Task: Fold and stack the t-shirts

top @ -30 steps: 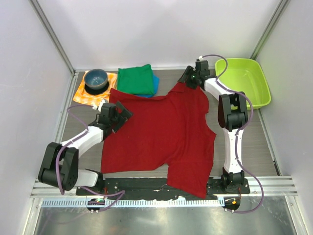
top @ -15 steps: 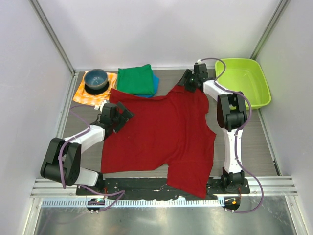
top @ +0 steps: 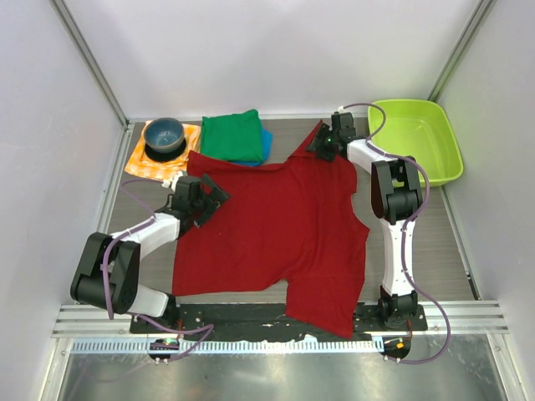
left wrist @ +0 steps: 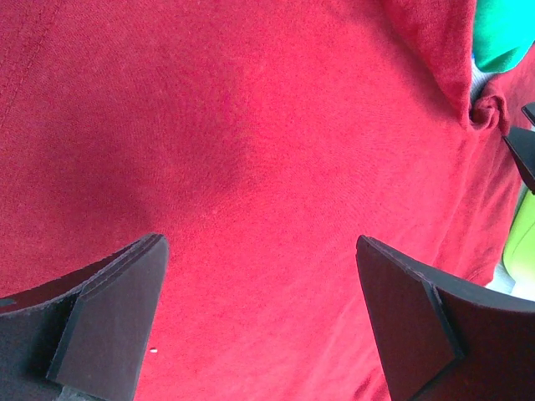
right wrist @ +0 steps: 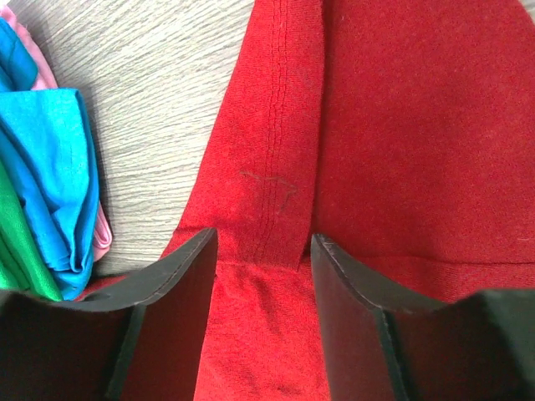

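Observation:
The dark red t-shirt (top: 276, 225) lies spread flat across the middle of the table. The green t-shirt (top: 232, 134) lies folded on top of the blue t-shirt (top: 265, 144) at the back. My left gripper (top: 209, 194) is wide open just above the red shirt's left part; in the left wrist view (left wrist: 259, 313) only red cloth (left wrist: 251, 150) shows between its fingers. My right gripper (top: 321, 142) is at the shirt's far right sleeve. In the right wrist view (right wrist: 263, 313) its jaws stand partly apart astride the folded sleeve hem (right wrist: 280, 167), with the blue shirt (right wrist: 54, 167) to the left.
A blue bowl (top: 165, 134) sits on an orange-and-white checked cloth (top: 144, 160) at the back left. A lime green tub (top: 422, 138) stands at the back right. A pink edge (right wrist: 102, 224) peeks out under the blue shirt. White walls enclose the table.
My right gripper has shifted slightly nearer over the sleeve, and the sleeve corner now points up toward the back. My left gripper has barely moved.

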`<state>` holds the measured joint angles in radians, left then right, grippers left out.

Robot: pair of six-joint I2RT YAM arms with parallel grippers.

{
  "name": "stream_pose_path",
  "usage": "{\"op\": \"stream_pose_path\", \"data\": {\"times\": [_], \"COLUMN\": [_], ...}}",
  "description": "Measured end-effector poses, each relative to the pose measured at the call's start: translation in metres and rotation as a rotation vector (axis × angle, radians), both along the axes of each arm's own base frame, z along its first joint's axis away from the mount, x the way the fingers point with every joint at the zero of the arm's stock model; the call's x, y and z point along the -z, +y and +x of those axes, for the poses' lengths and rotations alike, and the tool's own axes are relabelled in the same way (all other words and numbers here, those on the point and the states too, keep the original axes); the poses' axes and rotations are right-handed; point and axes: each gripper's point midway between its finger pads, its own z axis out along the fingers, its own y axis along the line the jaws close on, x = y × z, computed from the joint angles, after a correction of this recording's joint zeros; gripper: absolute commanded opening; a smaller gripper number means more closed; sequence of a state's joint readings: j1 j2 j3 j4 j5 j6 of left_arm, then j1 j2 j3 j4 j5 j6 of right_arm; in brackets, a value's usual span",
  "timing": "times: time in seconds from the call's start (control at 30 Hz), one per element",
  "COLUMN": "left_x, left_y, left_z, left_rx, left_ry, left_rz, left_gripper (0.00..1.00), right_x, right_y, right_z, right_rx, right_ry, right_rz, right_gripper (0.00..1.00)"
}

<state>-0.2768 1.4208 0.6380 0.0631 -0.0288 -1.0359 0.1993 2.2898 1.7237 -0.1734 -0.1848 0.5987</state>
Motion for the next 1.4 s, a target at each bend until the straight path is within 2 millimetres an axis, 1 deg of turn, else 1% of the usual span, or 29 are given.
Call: {"op": "stream_pose_path", "data": {"times": [0.07, 0.1, 0.23, 0.27, 0.3, 0.4, 0.43, 0.47, 0.5, 0.67, 0.77, 0.9, 1.0, 1.03, 1.07, 1.13, 1.17, 1.23, 1.3, 1.33, 1.4], "left_x": [0.001, 0.001, 0.004, 0.004, 0.005, 0.006, 0.006, 0.006, 0.007, 0.009, 0.012, 0.013, 0.012, 0.012, 0.012, 0.013, 0.013, 0.013, 0.013, 0.013, 0.013], "left_y": [0.000, 0.000, 0.000, 0.000, 0.000, 0.000, 0.000, 0.000, 0.000, 0.001, 0.001, 0.001, 0.000, 0.000, 0.000, 0.000, 0.000, 0.000, 0.001, 0.001, 0.001], "left_z": [0.000, 0.000, 0.000, 0.000, 0.000, -0.001, -0.001, -0.001, -0.001, -0.001, -0.002, -0.001, -0.001, -0.001, -0.001, -0.001, -0.001, -0.001, -0.001, -0.001, -0.001], "left_rx": [0.000, 0.000, 0.000, 0.000, 0.000, 0.000, 0.000, 0.000, 0.000, 0.002, 0.003, 0.003, 0.003, 0.003, 0.004, 0.006, 0.006, 0.010, 0.012, 0.013, 0.015], "left_ry": [0.003, 0.004, 0.010, 0.011, 0.013, 0.017, 0.017, 0.017, 0.018, 0.025, 0.032, 0.033, 0.029, 0.028, 0.028, 0.029, 0.029, 0.028, 0.028, 0.027, 0.027], "left_rz": [0.001, 0.001, 0.003, 0.004, 0.004, 0.005, 0.005, 0.006, 0.006, 0.010, 0.013, 0.013, 0.012, 0.012, 0.013, 0.015, 0.016, 0.019, 0.022, 0.023, 0.025], "left_gripper": [1.00, 1.00, 1.00, 1.00, 1.00, 1.00, 1.00, 1.00, 1.00, 1.00, 1.00, 1.00, 1.00, 1.00, 1.00, 1.00, 1.00, 1.00, 1.00, 1.00, 1.00], "right_x": [0.001, 0.001, 0.003, 0.004, 0.005, 0.007, 0.007, 0.007, 0.007, 0.004, -0.002, -0.020, -0.040, -0.049, -0.055, -0.069, -0.075, -0.080, -0.079, -0.075, -0.068], "right_y": [0.000, 0.000, 0.000, 0.000, 0.000, 0.001, 0.001, 0.001, 0.001, 0.002, 0.004, 0.014, 0.027, 0.035, 0.041, 0.058, 0.066, 0.081, 0.090, 0.092, 0.093], "right_z": [0.000, 0.000, 0.001, 0.001, 0.002, 0.004, 0.005, 0.005, 0.006, 0.007, 0.012, 0.024, 0.041, 0.048, 0.054, 0.067, 0.074, 0.083, 0.082, 0.081, 0.073], "right_rx": [0.001, 0.001, 0.006, 0.007, 0.006, 0.006, 0.006, 0.006, 0.006, 0.007, 0.003, -0.017, -0.045, -0.061, -0.073, -0.106, -0.125, -0.151, -0.174, -0.178, -0.180], "right_ry": [0.001, 0.001, 0.006, 0.007, 0.007, 0.007, 0.009, 0.009, 0.007, 0.002, -0.015, -0.062, -0.122, -0.150, -0.172, -0.220, -0.249, -0.291, -0.305, -0.306, -0.311], "right_rz": [0.001, 0.001, 0.001, 0.001, 0.001, 0.001, 0.001, 0.001, 0.001, 0.004, 0.008, 0.033, 0.073, 0.093, 0.108, 0.152, 0.172, 0.204, 0.221, 0.221, 0.208], "right_gripper": [0.45, 0.38, 0.33, 0.30, 0.26, 0.20, 0.16, 0.08, 0.01, 0.01, 0.01, 0.01, 0.01, 0.05, 0.49, 0.88, 0.93, 0.95, 0.95, 0.96, 0.96]}}
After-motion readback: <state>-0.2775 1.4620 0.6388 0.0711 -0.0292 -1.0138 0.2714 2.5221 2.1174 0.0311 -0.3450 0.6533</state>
